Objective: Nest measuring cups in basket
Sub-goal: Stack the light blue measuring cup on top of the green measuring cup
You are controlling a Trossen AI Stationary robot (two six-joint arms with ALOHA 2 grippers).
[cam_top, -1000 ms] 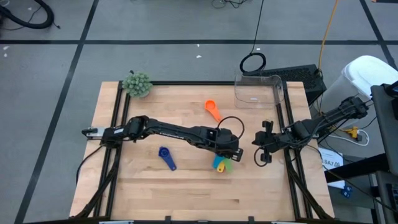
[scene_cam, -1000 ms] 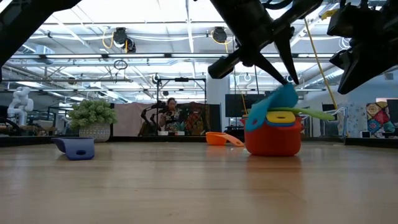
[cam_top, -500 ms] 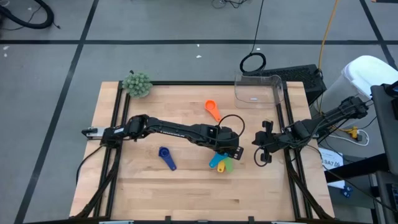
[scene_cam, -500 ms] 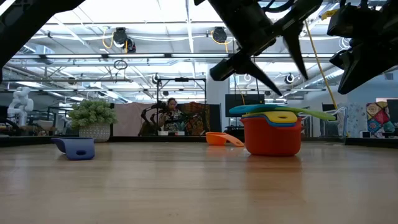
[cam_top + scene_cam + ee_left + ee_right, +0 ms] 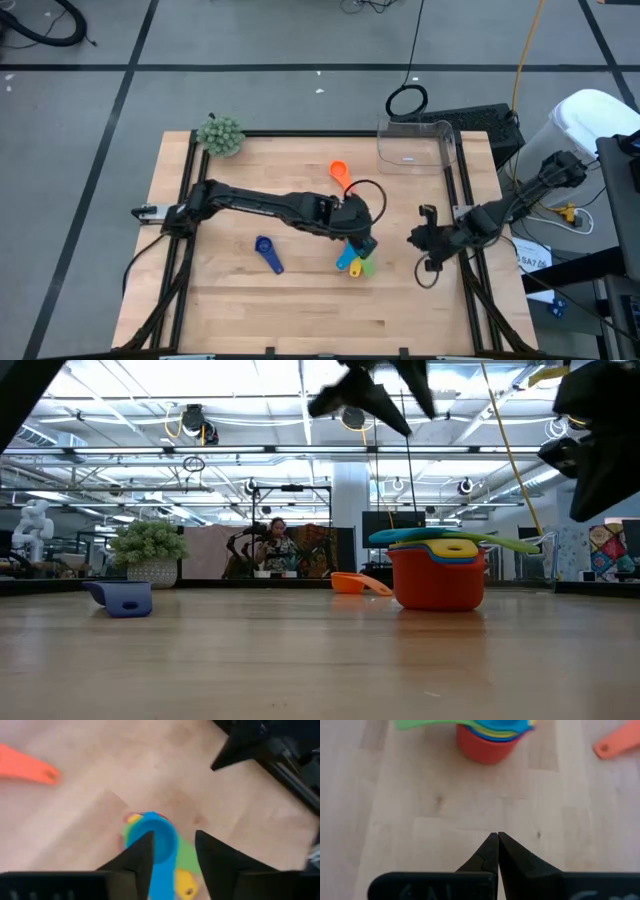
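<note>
The nesting step is partly done: a stack of measuring cups (image 5: 436,570) sits on the wooden table (image 5: 300,310) — red at the bottom, yellow and green handles showing, light blue on top — while 2 cups lie loose, the dark blue cup (image 5: 268,252) to its left and the orange cup (image 5: 342,176) farther back. None is in the clear basket (image 5: 416,146), which stands at the table's far right corner, well apart from the stack.

The left gripper (image 5: 170,852) hovers above the stack with its fingers parted and nothing between them (the blue cup lies free below). A likely next move is a reach to the orange or dark blue cup, which calls for a pinch on its flat handle.

The left arm stretches across the table's middle. The right gripper (image 5: 497,851) waits at the right edge, fingers pressed together, empty.
</note>
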